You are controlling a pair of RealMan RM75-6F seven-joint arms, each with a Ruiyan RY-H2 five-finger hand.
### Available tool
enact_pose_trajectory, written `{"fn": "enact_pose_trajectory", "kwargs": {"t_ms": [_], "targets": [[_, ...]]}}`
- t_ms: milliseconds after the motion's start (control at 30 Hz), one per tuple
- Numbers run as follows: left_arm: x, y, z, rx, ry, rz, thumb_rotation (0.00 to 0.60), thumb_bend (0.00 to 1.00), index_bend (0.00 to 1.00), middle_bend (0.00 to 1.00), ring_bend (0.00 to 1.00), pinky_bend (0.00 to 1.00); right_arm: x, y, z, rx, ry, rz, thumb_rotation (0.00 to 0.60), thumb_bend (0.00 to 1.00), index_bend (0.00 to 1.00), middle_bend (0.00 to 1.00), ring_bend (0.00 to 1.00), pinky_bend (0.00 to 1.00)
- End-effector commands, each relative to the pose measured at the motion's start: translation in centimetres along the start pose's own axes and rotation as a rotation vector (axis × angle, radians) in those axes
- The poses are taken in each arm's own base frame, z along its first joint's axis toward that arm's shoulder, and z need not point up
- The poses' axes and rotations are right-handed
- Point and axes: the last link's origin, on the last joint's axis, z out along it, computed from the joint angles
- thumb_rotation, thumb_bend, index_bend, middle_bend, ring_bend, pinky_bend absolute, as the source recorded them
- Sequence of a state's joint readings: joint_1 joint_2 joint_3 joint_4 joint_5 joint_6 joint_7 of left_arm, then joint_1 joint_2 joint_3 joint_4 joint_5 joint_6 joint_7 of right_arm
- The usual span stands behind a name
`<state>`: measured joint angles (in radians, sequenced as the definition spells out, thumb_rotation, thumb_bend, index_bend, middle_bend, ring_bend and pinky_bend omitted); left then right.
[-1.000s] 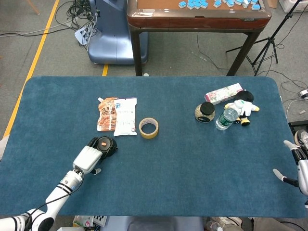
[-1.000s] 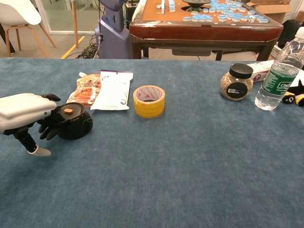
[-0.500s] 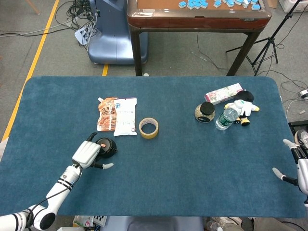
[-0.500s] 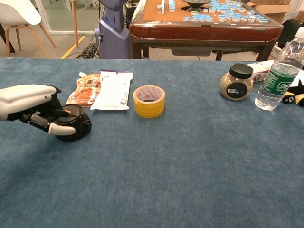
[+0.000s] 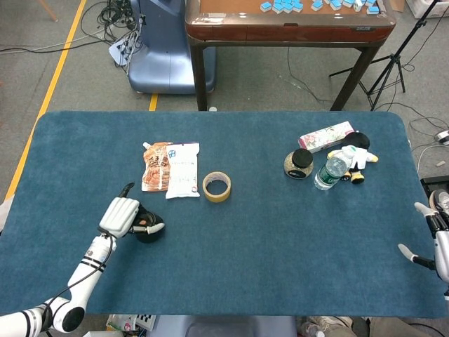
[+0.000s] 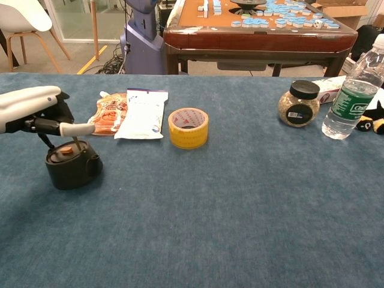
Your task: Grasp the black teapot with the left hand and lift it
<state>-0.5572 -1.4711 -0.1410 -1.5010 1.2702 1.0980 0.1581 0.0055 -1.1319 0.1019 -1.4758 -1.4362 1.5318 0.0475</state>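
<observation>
The black teapot (image 5: 146,226) (image 6: 72,169), round with an orange knob on its lid, is at the near left of the blue cloth. My left hand (image 5: 121,214) (image 6: 33,111) is above and just left of it, fingers curled around its thin wire handle, and the pot hangs under the hand. Whether its base is off the cloth I cannot tell. My right hand (image 5: 431,239) shows only in the head view, at the table's right edge, fingers apart and holding nothing.
Two snack pouches (image 5: 172,167) (image 6: 129,113) and a yellow tape roll (image 5: 217,186) (image 6: 188,127) lie behind the teapot. A jar (image 5: 299,163) (image 6: 298,103), a water bottle (image 5: 331,170) (image 6: 351,102), a plush toy (image 5: 358,158) and a pink box (image 5: 326,136) stand at the far right.
My left hand rose from beside the teapot to above it and took the handle. Hand and teapot have shifted toward the near left of the cloth. The right hand stayed put.
</observation>
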Motion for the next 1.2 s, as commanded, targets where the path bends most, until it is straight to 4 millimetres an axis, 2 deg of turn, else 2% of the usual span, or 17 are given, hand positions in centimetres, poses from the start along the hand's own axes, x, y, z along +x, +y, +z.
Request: {"fn": "enact_pose_trajectory", "kwargs": {"t_ms": [33, 200, 267, 300, 400, 533, 633, 700, 833, 900, 967, 1200], "targets": [[0.6, -0.2, -0.2, 0.016, 0.034, -0.009, 0.206, 0.06, 1.00, 1.00, 0.88, 0.02, -0.1, 0.1, 0.0, -0.002, -0.001, 0.002, 0.600, 0.12, 0.18, 0.26, 0.22, 0.31], [1.4, -1.0, -0.8, 0.048, 0.069, -0.020, 0.201, 0.06, 1.00, 1.00, 0.90, 0.02, -0.1, 0.1, -0.1, -0.003, 0.001, 0.006, 0.600, 0.12, 0.18, 0.26, 0.22, 0.31], [1.7, -1.3, -1.0, 0.063, 0.086, -0.026, 0.176, 0.06, 1.00, 1.00, 0.91, 0.02, -0.2, 0.1, -0.1, -0.002, 0.001, 0.006, 0.600, 0.12, 0.18, 0.26, 0.22, 0.31], [1.9, -1.5, -1.1, 0.071, 0.091, -0.029, 0.160, 0.06, 1.00, 1.00, 0.91, 0.02, -0.7, 0.6, -0.9, -0.029, -0.007, 0.033, 0.600, 0.12, 0.18, 0.27, 0.22, 0.31], [2.2, -1.9, -1.3, 0.095, 0.117, -0.041, 0.148, 0.11, 1.00, 1.00, 0.92, 0.02, -0.2, 0.0, -0.2, -0.004, -0.004, 0.026, 0.600, 0.12, 0.18, 0.27, 0.22, 0.31], [2.6, -2.2, -1.5, 0.116, 0.158, -0.062, 0.238, 0.21, 1.00, 1.00, 0.93, 0.02, -0.3, -0.1, -0.1, -0.002, -0.007, 0.013, 0.600, 0.12, 0.18, 0.26, 0.22, 0.31], [2.9, -2.4, -1.6, 0.127, 0.177, -0.072, 0.256, 0.22, 1.00, 1.00, 0.93, 0.03, -0.3, -0.1, -0.1, -0.003, -0.007, 0.007, 0.600, 0.12, 0.18, 0.26, 0.22, 0.31], [3.0, -2.6, -1.7, 0.130, 0.183, -0.072, 0.311, 0.22, 1.00, 1.00, 0.93, 0.03, -0.4, -0.2, 0.0, -0.003, -0.009, 0.004, 0.600, 0.12, 0.18, 0.26, 0.22, 0.31], [3.1, -2.7, -1.7, 0.128, 0.186, -0.063, 0.371, 0.26, 1.00, 1.00, 0.93, 0.03, -0.6, -0.2, -0.1, -0.006, -0.020, 0.000, 0.600, 0.12, 0.18, 0.26, 0.22, 0.31], [3.1, -2.8, -1.8, 0.126, 0.189, -0.054, 0.464, 0.27, 1.00, 1.00, 0.93, 0.03, -0.7, -0.3, -0.1, 0.014, -0.035, -0.009, 0.600, 0.12, 0.18, 0.26, 0.22, 0.31], [3.1, -2.8, -1.9, 0.124, 0.192, -0.047, 0.512, 0.28, 1.00, 1.00, 0.93, 0.03, -0.8, -0.5, -0.1, 0.043, -0.054, -0.021, 0.600, 0.12, 0.18, 0.26, 0.22, 0.31], [3.0, -2.7, -2.1, 0.120, 0.201, -0.035, 0.515, 0.28, 1.00, 1.00, 0.93, 0.03, -1.6, -1.5, 0.0, 0.110, -0.122, -0.066, 0.600, 0.13, 0.18, 0.27, 0.22, 0.31]]}}
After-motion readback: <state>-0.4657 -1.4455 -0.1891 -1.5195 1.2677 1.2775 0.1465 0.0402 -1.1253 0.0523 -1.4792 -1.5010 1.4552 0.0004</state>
